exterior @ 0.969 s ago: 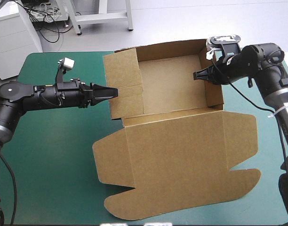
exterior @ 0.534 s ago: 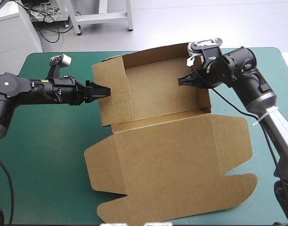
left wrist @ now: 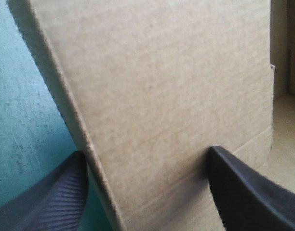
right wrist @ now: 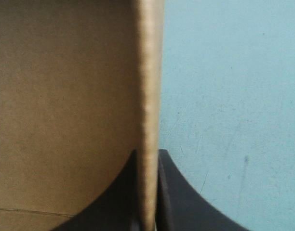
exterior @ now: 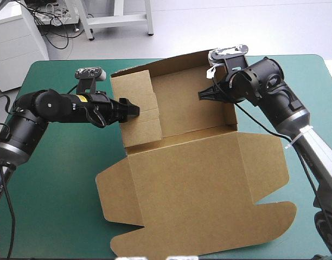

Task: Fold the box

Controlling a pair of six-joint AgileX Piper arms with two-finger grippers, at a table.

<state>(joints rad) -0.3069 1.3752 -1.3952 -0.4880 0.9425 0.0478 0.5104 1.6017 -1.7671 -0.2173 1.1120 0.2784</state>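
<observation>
The box (exterior: 193,189), brown board, sits mid-table on the teal-green cover (exterior: 57,179), slightly skewed to the table's edges. Nearest the robot, the lid panel (exterior: 182,211) with its tuck flaps lies flat on the cover. Beyond the hinge crease is the tray (exterior: 185,105), with its walls raised, its floor bare and its top open.

The left gripper (exterior: 134,110) is at the tray's left wall (exterior: 134,89). Its wrist view shows the fingers (left wrist: 244,192) well apart with that wall between them, one finger on the cover side and the other on the board side. They are astride the wall, not pinching it.

The right gripper (exterior: 201,96) is farther back, at the tray's right side toward the far corner. Its wrist view shows the fingers all but closed on a wall rim (right wrist: 148,72), with board to one side and bare cover to the other. Which panel it is cannot be told.

Handling (judgement): the board is likely light and stiff across a panel, but it should give readily at the scored creases. One clamped rim is probably enough to drag the whole sheet, though the flat lid would trail and may catch. The faces look smooth, so a shallow pinch could slip and a hard one could crush the edge. The best hold is a wall rim close to a corner crease, one finger inside and one outside. The lid is better taken at its front edge than mid-panel, where it would bow.
</observation>
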